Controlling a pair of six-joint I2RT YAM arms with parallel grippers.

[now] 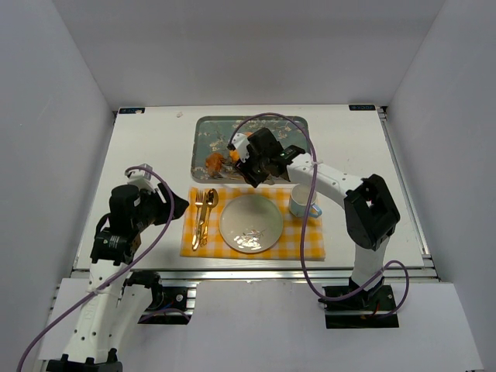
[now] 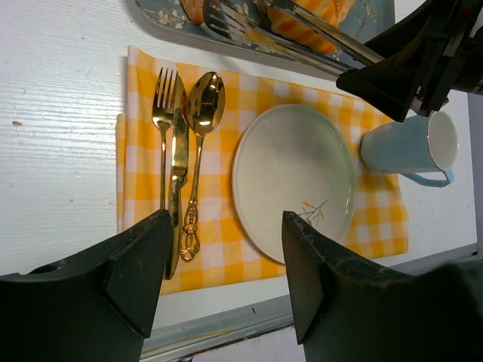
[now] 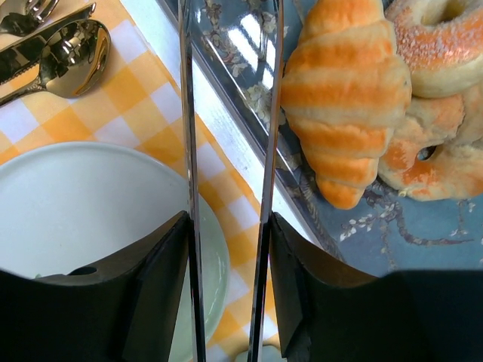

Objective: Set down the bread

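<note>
White bench (image 1: 147, 147), faint plank grain, with a metal rail along its near edge. We note two things lying straight on it: a yellow-and-white checked cloth (image 1: 308, 239) at the near middle, and a blue-grey patterned tray (image 1: 204, 132) just beyond it. A thin strip of bare bench shows between them.

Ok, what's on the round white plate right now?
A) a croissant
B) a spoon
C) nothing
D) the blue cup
C: the plate is bare. The croissant lies in the tray, and the spoon and cup sit beside the plate.
</note>
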